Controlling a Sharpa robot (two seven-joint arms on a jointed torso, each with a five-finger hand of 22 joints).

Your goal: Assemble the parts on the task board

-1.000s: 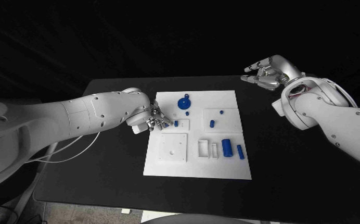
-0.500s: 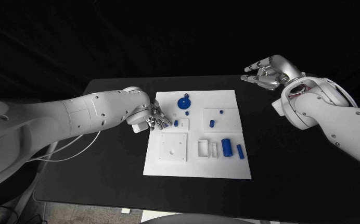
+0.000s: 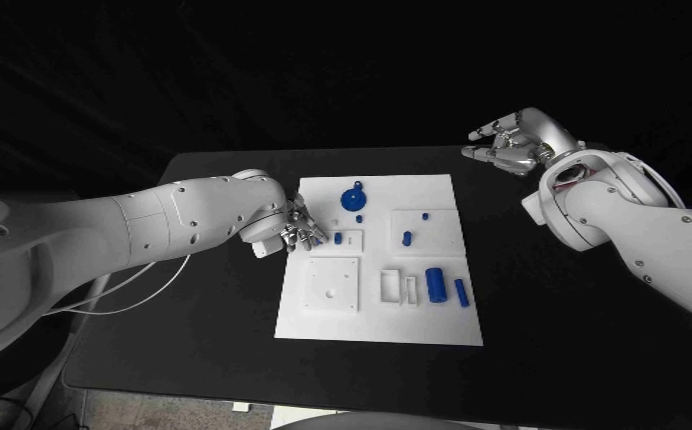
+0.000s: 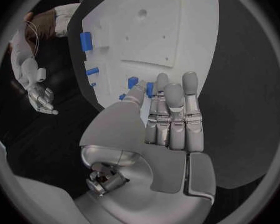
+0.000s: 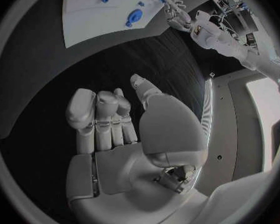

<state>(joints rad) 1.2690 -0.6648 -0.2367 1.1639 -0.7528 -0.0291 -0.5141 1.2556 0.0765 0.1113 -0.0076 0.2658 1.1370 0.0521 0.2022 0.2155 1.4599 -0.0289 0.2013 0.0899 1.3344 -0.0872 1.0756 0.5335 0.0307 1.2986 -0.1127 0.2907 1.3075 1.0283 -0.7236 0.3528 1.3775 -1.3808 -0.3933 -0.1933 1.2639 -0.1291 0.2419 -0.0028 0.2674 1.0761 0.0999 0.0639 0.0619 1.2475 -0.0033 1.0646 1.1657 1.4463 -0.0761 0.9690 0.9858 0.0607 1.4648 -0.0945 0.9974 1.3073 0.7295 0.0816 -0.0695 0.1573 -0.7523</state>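
Observation:
The white task board (image 3: 325, 322) lies mid-table with several blue parts on it: a round disc part (image 3: 353, 197), a thick cylinder (image 3: 436, 281), a bar (image 3: 462, 292) and small pegs (image 3: 407, 238). My left hand (image 3: 296, 230) hovers at the board's left edge with its fingers (image 4: 172, 102) bent towards the thumb. Its fingertips sit close beside two small blue parts (image 3: 339, 237), one on either side of the thumb (image 4: 150, 89). It holds one of them between thumb and finger. My right hand (image 3: 512, 145) hangs off the board at the table's far right, empty, palm (image 5: 124, 157) bare.
A square white plate with a hole (image 3: 332, 285) and a small white bracket (image 3: 392, 285) sit on the board's near half. Bare black table (image 3: 562, 310) lies to the right of the board and in front of it.

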